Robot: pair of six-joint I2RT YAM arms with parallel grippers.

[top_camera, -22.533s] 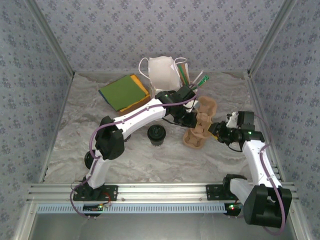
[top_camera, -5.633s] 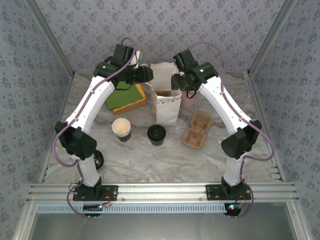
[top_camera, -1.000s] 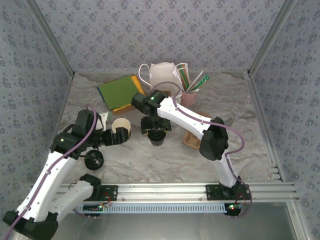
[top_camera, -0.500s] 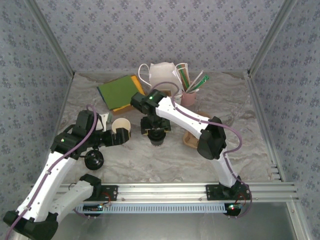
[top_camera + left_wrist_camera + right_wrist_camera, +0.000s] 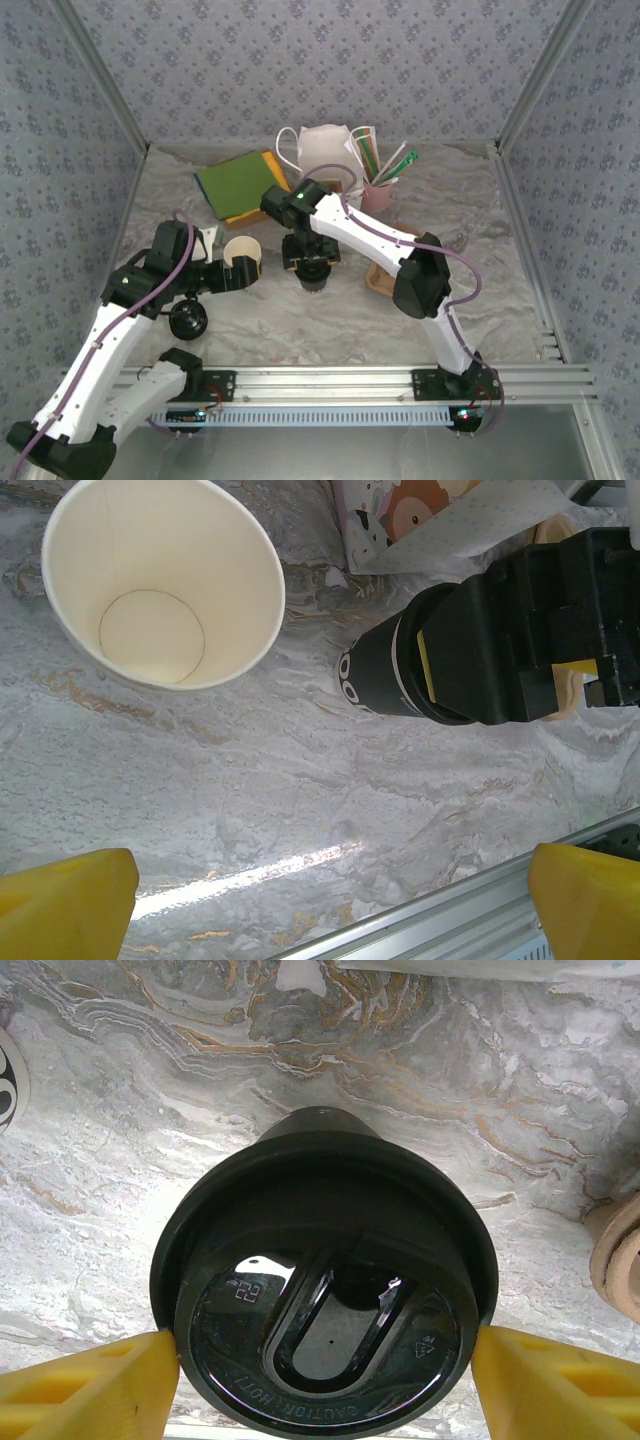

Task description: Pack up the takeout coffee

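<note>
The takeout coffee [image 5: 325,1330] stands upright mid-table, in front of the paper bag [image 5: 325,150], so the grasp seems to be the step in hand. The right gripper [image 5: 325,1360] straddles its lid, with its pads at the rim. Whether they pinch cannot be told. The next move likely calls for a firm squeeze and a level lift. The left gripper [image 5: 330,890] gapes empty. The right wrist view shows the pads at the rim, which the arm hides in the top view.

A few seconds ago both arms were by the bag [image 5: 322,150]. The right arm has moved across, and the right tool [image 5: 325,1365] is now over the takeout coffee [image 5: 320,1210]. Its fingers [image 5: 90,1385] have moved in a little and touch the lid on both sides. The left arm moved across and up, so the left tool [image 5: 236,275] is now beside the open cup [image 5: 160,580].
</note>
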